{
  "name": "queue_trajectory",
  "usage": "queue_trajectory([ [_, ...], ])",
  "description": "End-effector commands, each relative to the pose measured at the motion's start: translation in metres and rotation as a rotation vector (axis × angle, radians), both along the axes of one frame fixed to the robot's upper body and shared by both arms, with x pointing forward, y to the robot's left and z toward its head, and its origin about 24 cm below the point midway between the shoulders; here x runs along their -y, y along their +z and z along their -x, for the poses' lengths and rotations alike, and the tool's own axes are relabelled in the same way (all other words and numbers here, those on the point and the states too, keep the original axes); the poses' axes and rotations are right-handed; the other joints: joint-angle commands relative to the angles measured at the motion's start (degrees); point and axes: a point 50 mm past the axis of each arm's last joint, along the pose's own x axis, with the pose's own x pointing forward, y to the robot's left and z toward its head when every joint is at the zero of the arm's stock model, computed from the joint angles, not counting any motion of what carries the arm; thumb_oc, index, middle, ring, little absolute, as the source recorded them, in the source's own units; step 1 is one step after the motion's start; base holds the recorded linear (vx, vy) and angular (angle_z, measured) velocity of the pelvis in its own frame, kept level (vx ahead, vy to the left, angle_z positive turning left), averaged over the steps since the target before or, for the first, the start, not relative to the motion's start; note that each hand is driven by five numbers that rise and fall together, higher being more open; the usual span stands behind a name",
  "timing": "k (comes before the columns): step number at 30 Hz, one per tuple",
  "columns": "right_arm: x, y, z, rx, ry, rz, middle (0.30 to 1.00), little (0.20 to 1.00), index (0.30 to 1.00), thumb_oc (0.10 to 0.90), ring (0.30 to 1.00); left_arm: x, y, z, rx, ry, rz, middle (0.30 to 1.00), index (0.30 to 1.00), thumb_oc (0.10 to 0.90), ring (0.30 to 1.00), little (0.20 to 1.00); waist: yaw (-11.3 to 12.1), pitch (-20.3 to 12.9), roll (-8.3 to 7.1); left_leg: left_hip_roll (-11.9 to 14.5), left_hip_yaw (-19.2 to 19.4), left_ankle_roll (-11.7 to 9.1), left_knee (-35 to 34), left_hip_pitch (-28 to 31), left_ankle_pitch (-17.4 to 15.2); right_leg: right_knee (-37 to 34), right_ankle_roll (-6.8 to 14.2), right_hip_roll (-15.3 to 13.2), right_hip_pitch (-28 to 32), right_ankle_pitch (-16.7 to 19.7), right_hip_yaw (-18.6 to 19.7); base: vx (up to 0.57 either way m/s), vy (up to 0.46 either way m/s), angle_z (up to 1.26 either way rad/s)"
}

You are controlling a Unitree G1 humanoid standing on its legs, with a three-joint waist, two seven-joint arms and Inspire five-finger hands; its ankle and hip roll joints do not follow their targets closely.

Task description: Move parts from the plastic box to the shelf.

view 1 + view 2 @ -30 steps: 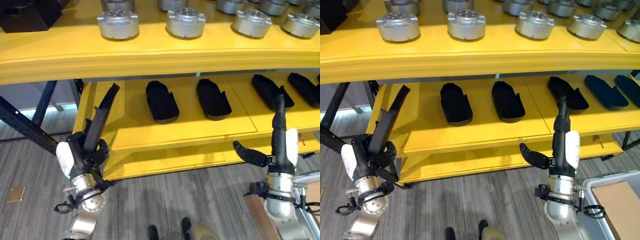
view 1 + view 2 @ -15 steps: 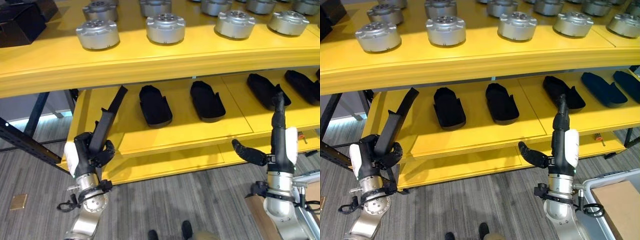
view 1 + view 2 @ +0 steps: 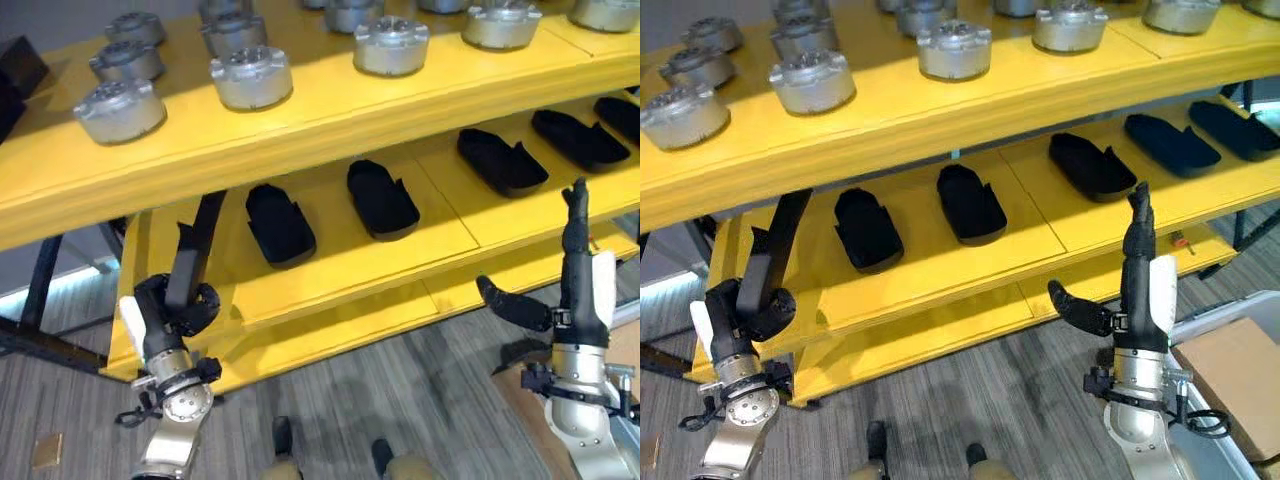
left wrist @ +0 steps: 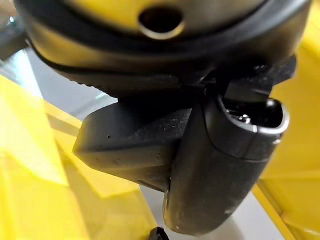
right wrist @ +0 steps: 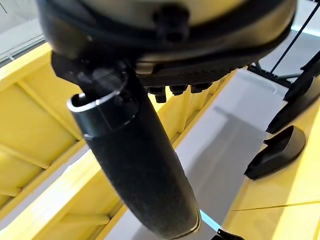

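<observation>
1. The left hand sits at about 8 o'clock in the head views, in front of the left end of the yellow shelf. Its fingers are curled round the lower end of a long black part.
2. That long black part stands nearly upright, leaning slightly toward 1 o'clock. Its upper end reaches up in front of the lower shelf board, under the edge of the upper board.
3. In the left wrist view the thumb presses against the dark part, with yellow shelf surfaces behind.
4. The right hand is at about 4 o'clock. Its fingers point straight up toward 12 o'clock, its thumb sticks out toward 9 o'clock, and it holds nothing.
5. On the lower board lie black moulded parts in a row, from about 10 o'clock across to 2 o'clock, each apart from its neighbour.
6. On the upper board stand round silver metal parts, in rows running from 10 o'clock to 1 o'clock.
7. At 4 o'clock, near the right arm, a grey plastic box holds a brown cardboard sheet.
8. The floor below the shelf is grey wood-look planks.
</observation>
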Motion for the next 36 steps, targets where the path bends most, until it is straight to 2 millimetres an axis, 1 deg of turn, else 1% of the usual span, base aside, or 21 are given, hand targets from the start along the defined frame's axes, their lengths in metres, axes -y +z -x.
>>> queue_trajectory([
  [1, -0.009, 0.036, -0.003, 0.185, 0.142, -0.042, 1.0, 1.0, 1.0, 0.9, 1.0, -0.006, 0.073, -0.018, 0.37, -0.017, -0.11, 0.3, 0.3, 0.4, 0.3, 0.3, 0.26, -4.09, -0.43, -1.11, 3.36, 0.59, -2.7, 4.17, 2.91, -1.13, 4.02, -1.19, -1.81, 1.48, -0.62, 0.14, 0.275, -0.13],
  [3, -0.01, 0.035, -0.002, 0.177, 0.14, -0.042, 1.0, 1.0, 1.0, 0.9, 1.0, -0.004, 0.077, -0.023, 0.381, -0.021, -0.095, 0.3, 0.3, 0.4, 0.3, 0.3, 0.19, -4.41, -0.22, -1.96, 3.24, 0.89, -3.72, 6.2, 1.76, -1.01, 4.76, -1.89, -1.86, 1.39, -1.5, 0.12, 0.194, 0.03],
  [5, -0.011, 0.034, -0.002, 0.175, 0.135, -0.033, 1.0, 1.0, 1.0, 0.9, 1.0, -0.003, 0.078, -0.024, 0.381, -0.017, -0.096, 0.3, 0.3, 0.4, 0.3, 0.3, 0.21, -4.48, -0.15, -2.28, 3.16, 1.12, -3.88, 6.71, 1.31, -0.72, 4.99, -2.13, -2.08, 1.26, -1.65, 0.07, 0.119, 0.07],
  [7, -0.012, 0.035, -0.004, 0.181, 0.123, -0.046, 1.0, 1.0, 1.0, 0.9, 1.0, -0.001, 0.077, -0.027, 0.379, -0.004, -0.068, 0.3, 0.3, 0.4, 0.3, 0.3, 0.36, -4.7, -0.26, -2.96, 3.15, 1.63, -4.29, 7.76, 0.2, -0.7, 5.46, -2.76, -2.48, 1.37, -2.23, 0.06, 0.094, 0.05],
  [9, -0.014, 0.035, -0.004, 0.186, 0.118, -0.045, 1.0, 1.0, 1.0, 0.9, 1.0, 0.0, 0.077, -0.027, 0.379, 0.006, -0.069, 0.3, 0.3, 0.4, 0.3, 0.3, 0.45, -4.79, -0.33, -3.15, 3.23, 1.81, -4.42, 8.0, -0.11, -0.72, 5.59, -2.85, -2.55, 1.4, -2.3, 0.05, 0.05, 0.06],
  [10, -0.015, 0.036, -0.005, 0.187, 0.099, -0.045, 1.0, 1.0, 1.0, 0.9, 1.0, 0.0, 0.075, -0.027, 0.383, 0.039, -0.058, 0.3, 0.3, 0.4, 0.3, 0.3, 0.71, -5.02, -0.6, -3.58, 3.29, 2.32, -4.61, 8.41, -0.83, -0.75, 5.89, -3.12, -2.64, 1.48, -2.63, 0.07, 0.05, 0.04],
  [12, -0.016, 0.036, -0.005, 0.187, 0.095, -0.045, 1.0, 1.0, 1.0, 0.9, 1.0, 0.0, 0.075, -0.028, 0.382, 0.044, -0.057, 0.3, 0.3, 0.4, 0.3, 0.3, 0.77, -5.07, -0.69, -3.71, 3.24, 2.46, -4.56, 8.43, -0.98, -0.72, 6.04, -3.26, -2.71, 1.52, -2.67, 0.05, 0.041, 0.08],
  [14, -0.018, 0.034, -0.007, 0.185, 0.091, -0.043, 1.0, 1.0, 1.0, 0.9, 1.0, -0.003, 0.066, -0.029, 0.358, 0.108, 0.01, 0.3, 0.3, 0.4, 0.3, 0.3, 1.0, -5.21, -1.01, -3.99, 3.34, 3.03, -4.22, 8.63, -1.67, -0.03, 6.42, -3.73, -3.34, 1.48, -2.49, 0.04, 0.046, 0.1],
  [16, -0.019, 0.034, -0.007, 0.186, 0.088, -0.043, 1.0, 1.0, 1.0, 0.9, 1.0, -0.003, 0.064, -0.029, 0.351, 0.127, 0.031, 0.3, 0.3, 0.4, 0.3, 0.3, 1.03, -5.23, -1.09, -4.02, 3.48, 3.1, -4.22, 8.63, -1.78, 0.0, 6.55, -3.86, -3.41, 1.5, -2.52, 0.01, 0.012, 0.04],
  [17, -0.02, 0.033, -0.008, 0.186, 0.083, -0.046, 1.0, 1.0, 1.0, 0.9, 1.0, -0.005, 0.057, -0.03, 0.326, 0.147, 0.066, 0.3, 0.3, 0.4, 0.3, 0.3, 1.12, -5.25, -1.2, -4.1, 3.71, 3.23, -4.21, 8.65, -1.98, 0.02, 6.78, -4.03, -3.46, 1.47, -2.54, 0.0, 0.0, 0.0],
  [20, -0.021, 0.032, -0.008, 0.183, 0.08, -0.044, 1.0, 1.0, 1.0, 0.9, 1.0, -0.004, 0.049, -0.031, 0.293, 0.146, 0.118, 0.3, 0.3, 0.4, 0.3, 0.3, 1.17, -5.27, -1.32, -4.12, 3.84, 3.33, -4.2, 8.67, -2.08, 0.04, 6.9, -4.12, -3.57, 1.52, -2.65, 0.0, 0.001, -0.01],
  [26, -0.021, 0.031, -0.011, 0.17, 0.076, -0.041, 1.0, 1.0, 1.0, 0.9, 1.0, -0.005, 0.032, -0.033, 0.219, 0.179, 0.16, 0.3, 0.3, 0.4, 0.3, 0.3, 1.03, -5.22, -1.46, -3.96, 4.39, 3.48, -4.54, 9.22, -2.29, -0.21, 7.24, -4.22, -3.8, 1.81, -2.56, 0.0, 0.0, 0.0],
  [28, -0.023, 0.03, -0.011, 0.157, 0.085, -0.04, 1.0, 1.0, 1.0, 0.9, 1.0, -0.006, 0.026, -0.036, 0.169, 0.17, 0.165, 0.3, 0.3, 0.4, 0.3, 0.3, 0.74, -5.25, -1.45, -3.86, 4.74, 3.46, -4.59, 9.46, -2.35, -0.15, 7.32, -4.21, -3.89, 1.8, -2.43, 0.0, 0.0, 0.0],
  [29, -0.025, 0.028, -0.014, 0.14, 0.101, -0.032, 1.0, 1.0, 1.0, 0.9, 1.0, -0.005, 0.02, -0.043, 0.136, 0.162, 0.194, 0.3, 0.3, 0.4, 0.3, 0.3, 0.11, -5.33, -1.27, -3.74, 5.09, 3.46, -4.76, 9.68, -2.34, -0.05, 7.41, -4.18, -4.12, 1.81, -2.26, 0.0, 0.0, 0.0],
  [30, -0.025, 0.028, -0.014, 0.14, 0.101, -0.032, 1.0, 1.0, 1.0, 0.9, 1.0, -0.005, 0.02, -0.043, 0.137, 0.162, 0.195, 0.3, 0.3, 0.4, 0.3, 0.3, 0.12, -5.29, -1.26, -3.73, 5.1, 3.46, -4.77, 9.68, -2.34, -0.04, 7.4, -4.17, -4.13, 1.81, -2.26, 0.0, 0.0, 0.0],
  [32, -0.026, 0.027, -0.016, 0.131, 0.114, -0.027, 1.0, 1.0, 1.0, 0.9, 1.0, -0.003, 0.018, -0.05, 0.13, 0.167, 0.218, 0.3, 0.3, 0.4, 0.3, 0.3, -0.42, -5.31, -1.1, -3.71, 5.33, 3.5, -4.93, 9.78, -2.28, -0.1, 7.54, -4.18, -4.26, 1.93, -2.07, 0.0, 0.0, 0.0],
  [33, -0.028, 0.026, -0.017, 0.127, 0.127, -0.021, 1.0, 1.0, 1.0, 0.9, 1.0, -0.003, 0.012, -0.056, 0.117, 0.197, 0.27, 0.3, 0.3, 0.4, 0.3, 0.3, -1.04, -5.3, -0.98, -3.7, 5.73, 3.56, -5.04, 10.02, -2.32, -0.04, 7.7, -4.21, -4.39, 1.99, -1.92, 0.0, 0.0, 0.0],
  [36, -0.03, 0.025, -0.02, 0.128, 0.135, -0.021, 1.0, 1.0, 1.0, 0.9, 1.0, -0.006, 0.005, -0.061, 0.096, 0.253, 0.299, 0.3, 0.3, 0.4, 0.3, 0.3, -1.99, -5.12, -0.9, -3.54, 6.44, 3.54, -5.11, 10.46, -2.4, 0.07, 7.94, -4.25, -4.65, 2.14, -1.64, 0.0, 0.002, -0.04],
])
